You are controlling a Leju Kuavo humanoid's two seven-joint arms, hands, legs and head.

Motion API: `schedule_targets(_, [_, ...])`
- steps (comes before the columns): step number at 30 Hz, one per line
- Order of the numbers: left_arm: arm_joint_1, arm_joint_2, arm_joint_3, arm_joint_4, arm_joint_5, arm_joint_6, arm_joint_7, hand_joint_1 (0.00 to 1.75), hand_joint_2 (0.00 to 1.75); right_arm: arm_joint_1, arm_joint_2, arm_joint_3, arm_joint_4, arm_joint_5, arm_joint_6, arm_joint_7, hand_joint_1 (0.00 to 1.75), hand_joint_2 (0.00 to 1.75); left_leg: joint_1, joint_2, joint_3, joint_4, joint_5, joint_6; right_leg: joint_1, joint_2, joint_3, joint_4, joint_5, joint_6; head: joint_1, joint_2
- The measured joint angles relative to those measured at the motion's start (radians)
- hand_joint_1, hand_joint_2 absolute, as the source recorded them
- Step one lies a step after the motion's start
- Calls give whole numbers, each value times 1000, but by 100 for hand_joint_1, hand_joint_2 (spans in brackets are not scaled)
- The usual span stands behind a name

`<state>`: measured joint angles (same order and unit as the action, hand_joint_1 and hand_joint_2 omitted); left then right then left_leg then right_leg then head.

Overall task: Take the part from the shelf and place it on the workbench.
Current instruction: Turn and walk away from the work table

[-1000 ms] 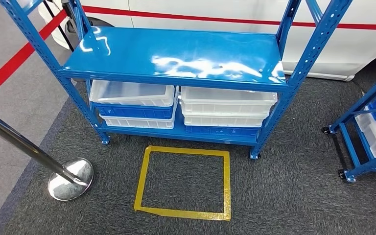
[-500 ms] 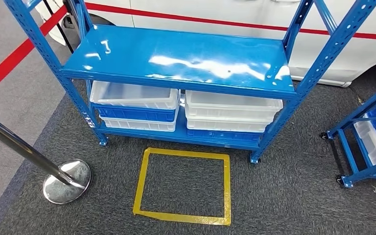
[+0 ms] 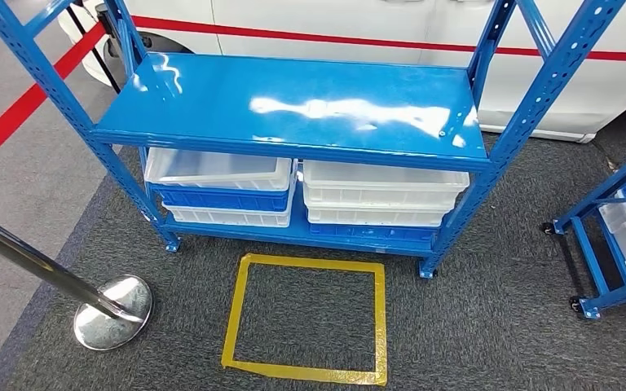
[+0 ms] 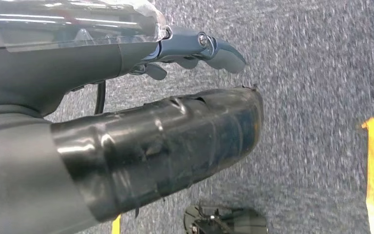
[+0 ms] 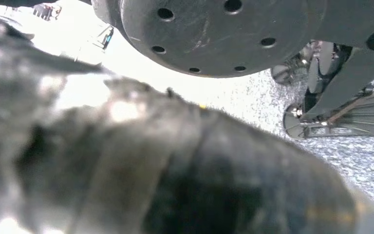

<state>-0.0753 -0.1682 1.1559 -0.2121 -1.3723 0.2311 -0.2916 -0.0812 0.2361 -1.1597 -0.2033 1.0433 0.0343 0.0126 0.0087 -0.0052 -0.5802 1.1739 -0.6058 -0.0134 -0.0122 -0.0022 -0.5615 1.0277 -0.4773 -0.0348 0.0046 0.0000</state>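
Shelf (image 3: pixel 293 106): blue steel rack straight ahead on grey carpet, glossy middle board bare.
Bins (image 3: pixel 381 183): white and blue trays stacked in two piles on the lowest board, side by side.
Part: cannot tell where; trays too shallow in view to show contents.
Floor mark (image 3: pixel 306 318): yellow tape rectangle just before the shelf.
Stanchion (image 3: pixel 112 301): chrome base, left of the tape.
Cart (image 3: pixel 619 236): blue, at right edge.
Left hand (image 4: pixel 175 141): hanging over carpet, holding nothing, fingers slightly apart.
Right hand (image 5: pixel 175 170): blurred dark mass, finger state cannot be told.

left hand (image 4: pixel 195 51) hangs with fingers loosely extended, holding nothing; right hand (image 5: pixel 175 165) too blurred to judge.
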Motion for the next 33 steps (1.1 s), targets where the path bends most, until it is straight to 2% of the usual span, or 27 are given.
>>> schedule_targets(1, [1, 0, 0, 0, 0, 0, 0, 0, 0, 0, 0, 0, 0, 0, 0, 0, 0, 0, 2, 0, -41, 68, -23, -3, 0, 0, 3, 0, -4, -2, 0, 0])
schedule_targets(2, [2, 0, 0, 0, -1, 0, 0, 0, 0, 0, 0, 0, 0, 0, 0, 0, 0, 0, 3, 0, -73, 116, -30, -6, 0, 0, 7, 0, -8, -3, 0, 0])
schedule_targets(3, [3, 0, 0, 0, -1, -1, 0, 0, 0, 0, 0, 0, 0, 0, 0, 0, 0, 0, 4, 0, -89, 126, -14, -7, 0, 1, 13, 1, -13, -2, 0, 0])
schedule_targets(4, [3, 1, 0, 0, -1, -1, 0, 0, 0, 0, 0, 0, 0, 0, 0, 0, 0, 0, 4, 0, -84, 95, 22, -7, 0, 2, 21, 1, -19, -1, 0, 0])
schedule_targets(6, [4, 2, 0, 0, -1, 0, 0, 0, 0, 2, 0, 0, 0, 0, 0, 0, 0, 0, 4, 2, -36, -36, 112, -1, 0, 3, 39, 1, -32, 5, 0, 0])
schedule_targets(7, [4, 3, 0, 0, -1, 0, -1, 0, 0, 1, 0, 0, 0, 0, 0, 0, 0, 0, 2, 2, -13, -94, 137, 3, 2, 3, 43, 2, -39, 9, 1, 0])
schedule_targets(8, [4, 3, 0, 0, -1, 0, -1, 0, 0, 0, 0, 0, 0, 0, 0, 0, 0, 0, 0, 2, 0, -130, 148, 9, 3, 3, 43, 2, -43, 15, 1, 0])
schedule_targets(10, [4, 3, 0, 0, 0, 0, -2, 0, 0, -3, 0, 0, 0, 0, 0, 0, 0, 0, -4, 2, 5, -148, 141, 19, 5, 3, 42, 1, -46, 24, 1, 0])
schedule_targets(12, [6, 2, 0, 0, 1, 1, -3, 0, 0, -4, 0, 0, 0, 0, -1, 0, 0, 0, 1, 2, 12, -157, 141, 31, 5, 3, 44, 6, -54, 32, 2, 0])
schedule_targets(14, [7, 1, 0, 0, 3, 2, -3, 0, 0, -5, 0, 0, 0, 0, -3, 0, 0, 0, 5, 3, 26, -168, 140, 45, 5, 3, 13, 76, -91, 38, 3, 0])
schedule_targets(16, [6, 1, 1, 0, 6, 4, -3, 0, 0, -3, 0, 0, 0, 0, -5, 1, 0, 0, 3, 3, 33, -170, 135, 53, 3, 3, -63, 209, -143, 42, 4, 0])
schedule_targets(17, [5, 1, 1, 0, 7, 6, -2, 0, 0, -3, 0, 0, 0, 0, -6, 1, 0, 0, 2, 3, 36, -170, 132, 54, 2, 2, -99, 262, -154, 43, 4, 0])
schedule_targets(18, [4, 1, 1, 0, 7, 11, -1, 0, 0, -2, 0, 0, 0, 0, -7, 1, 0, 0, 2, 2, 41, -169, 127, 55, 1, 2, -121, 283, -144, 43, 4, 0])
schedule_targets(19, [4, 1, 1, 0, 8, 19, 0, 0, 0, -2, 0, 0, 0, 0, -9, 2, 0, 0, 1, 1, 48, -169, 122, 53, 0, 2, -123, 265, -114, 42, 4, 0])
schedule_targets(21, [6, -1, 1, 0, 8, 42, 2, 0, 87, -1, 0, 0, 0, 0, -12, 3, 0, 0, 1, 0, 63, -169, 111, 48, 1, 3, -81, 143, -27, 34, 5, 0])
schedule_targets(22, [6, -3, 1, 0, 7, 53, 4, 0, 131, -1, 0, 0, 0, -1, -13, 3, 0, 0, -1, -1, 67, -167, 104, 43, 4, 3, -56, 81, 2, 29, 5, 0])
schedule_targets(23, [5, -5, 1, 0, 5, 63, 5, 0, 175, -1, 0, 0, 0, -2, -13, 4, 0, 0, -2, -1, 69, -166, 99, 37, 6, 3, -40, 39, 18, 26, 4, 0])
schedule_targets(25, [2, -8, 1, 0, 0, 76, 7, 0, 175, -2, 0, 0, 0, -4, -14, 5, 0, 0, -4, -1, 68, -166, 95, 27, 12, 4, -32, 16, 16, 22, 4, 0])
schedule_targets(27, [0, -9, 0, 0, -3, 82, 7, 0, 175, -2, 1, 0, 0, -6, -14, 5, 0, 0, -4, -1, 72, -164, 87, 18, 7, 5, -25, 11, 16, 16, 4, 0])
schedule_targets(28, [-1, -10, 0, 0, -5, 84, 6, 0, 175, -2, 1, 0, 0, -7, -13, 5, 0, 0, -4, 0, 67, -144, 72, 13, 3, 4, -20, 6, 16, 11, 3, 0])
schedule_targets(29, [-1, -10, -1, 0, -7, 86, 6, 0, 175, -1, 2, -1, 0, -8, -13, 5, 0, 0, -3, 0, 50, -104, 47, 7, 0, 3, -16, 2, 16, 7, 2, 0])
schedule_targets(31, [-1, -10, -1, 0, -11, 87, 5, 0, 175, -1, 2, -3, 0, -9, -13, 5, 0, 0, 1, 0, -16, 26, -15, -1, 0, 1, -14, 1, 14, 0, 1, 0])
schedule_targets(32, [0, -11, -1, 0, -12, 87, 5, 0, 175, -1, 2, -3, 0, -9, -13, 5, 0, 0, 3, 1, -49, 85, -34, -3, 1, 1, -14, 1, 13, -1, 1, 0])
schedule_targets(33, [0, -12, -1, 0, -13, 87, 4, 0, 175, -2, 2, -4, 0, -9, -13, 6, 0, 0, 4, 1, -69, 115, -33, -5, 1, 2, -12, 1, 11, -2, 1, 0])
